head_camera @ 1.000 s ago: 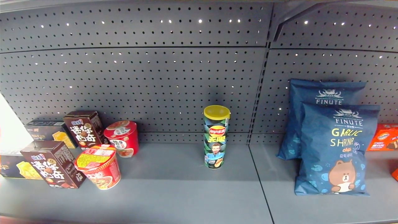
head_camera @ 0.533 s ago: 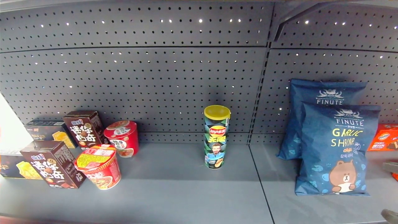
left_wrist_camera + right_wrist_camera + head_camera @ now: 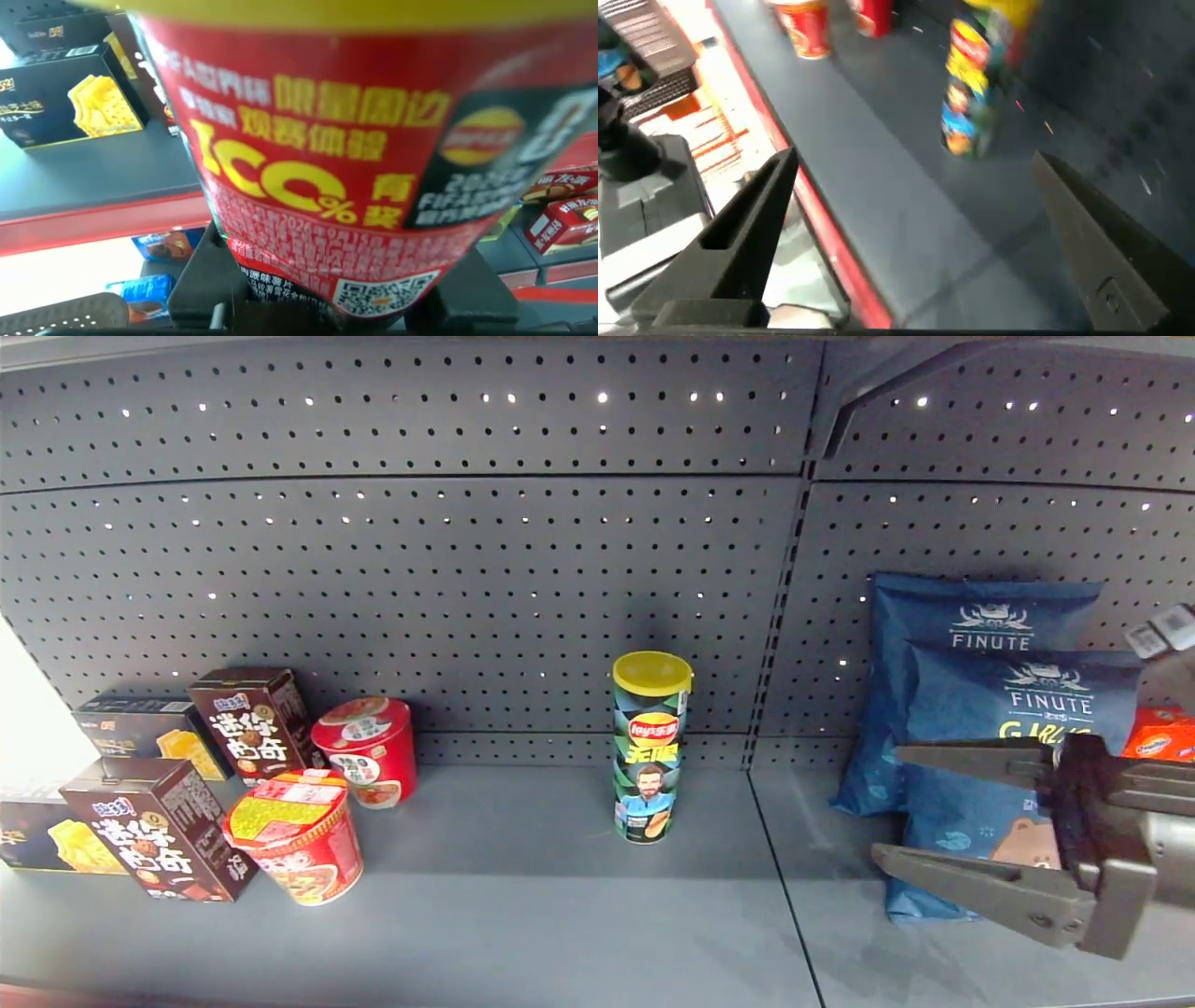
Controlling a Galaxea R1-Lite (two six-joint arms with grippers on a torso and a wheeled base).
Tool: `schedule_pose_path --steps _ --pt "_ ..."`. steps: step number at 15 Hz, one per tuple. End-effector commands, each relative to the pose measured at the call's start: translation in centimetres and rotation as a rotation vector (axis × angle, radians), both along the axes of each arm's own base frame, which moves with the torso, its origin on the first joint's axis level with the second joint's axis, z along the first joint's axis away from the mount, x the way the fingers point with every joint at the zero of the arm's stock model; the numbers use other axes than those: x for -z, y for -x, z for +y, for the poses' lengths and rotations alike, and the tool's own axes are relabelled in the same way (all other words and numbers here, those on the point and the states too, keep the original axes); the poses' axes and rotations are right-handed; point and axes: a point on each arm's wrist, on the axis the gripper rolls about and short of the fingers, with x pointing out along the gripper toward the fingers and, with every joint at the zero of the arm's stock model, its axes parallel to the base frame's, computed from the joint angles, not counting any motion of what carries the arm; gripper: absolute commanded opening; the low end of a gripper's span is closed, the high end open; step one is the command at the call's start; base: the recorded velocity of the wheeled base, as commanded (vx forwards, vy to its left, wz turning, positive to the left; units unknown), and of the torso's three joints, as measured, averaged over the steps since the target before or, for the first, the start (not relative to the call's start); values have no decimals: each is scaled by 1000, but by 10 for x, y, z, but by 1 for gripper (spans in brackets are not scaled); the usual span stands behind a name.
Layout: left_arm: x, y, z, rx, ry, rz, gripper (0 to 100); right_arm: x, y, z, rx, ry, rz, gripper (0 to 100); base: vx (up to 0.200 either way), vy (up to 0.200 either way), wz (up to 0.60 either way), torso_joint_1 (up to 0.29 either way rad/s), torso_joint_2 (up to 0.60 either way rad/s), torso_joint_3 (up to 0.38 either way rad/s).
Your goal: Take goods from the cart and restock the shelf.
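A red chip can (image 3: 318,159) sits close against the left wrist camera, with my left gripper (image 3: 336,294) shut on it and its dark fingers showing on both sides of the can's lower part. On the grey shelf (image 3: 523,915) a green chip can with a yellow lid (image 3: 651,747) stands upright near the middle. My right gripper (image 3: 887,807) is at the right, in front of the blue bags, open and holding nothing. From the right wrist, that gripper (image 3: 915,157) faces the shelf board, with the green can (image 3: 976,84) farther off.
Two red noodle cups (image 3: 299,835) and several dark boxes (image 3: 159,840) stand at the shelf's left. Two blue snack bags (image 3: 990,709) lean on the pegboard wall (image 3: 467,569) at the right, with orange boxes (image 3: 1158,747) beyond. Bare shelf lies between the cups and the green can.
My right gripper has come into the head view from the lower right and now hangs open in front of the blue bags. The goods on the shelf have not moved.
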Motion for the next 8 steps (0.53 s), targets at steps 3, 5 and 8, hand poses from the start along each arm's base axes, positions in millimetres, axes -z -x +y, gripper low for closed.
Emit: schedule_pose_path --steps 3,5,8 --pt "-1 0 1 15 1 -3 0 25 -76 38 -157 16 3 100 0 0 0 0 0 0" --pt "-1 0 1 13 3 -7 0 28 -98 46 -196 -1 -7 100 0 0 0 0 0 0" --pt "-2 2 2 18 7 -17 0 35 -120 58 -203 3 7 100 0 0 0 0 0 0"
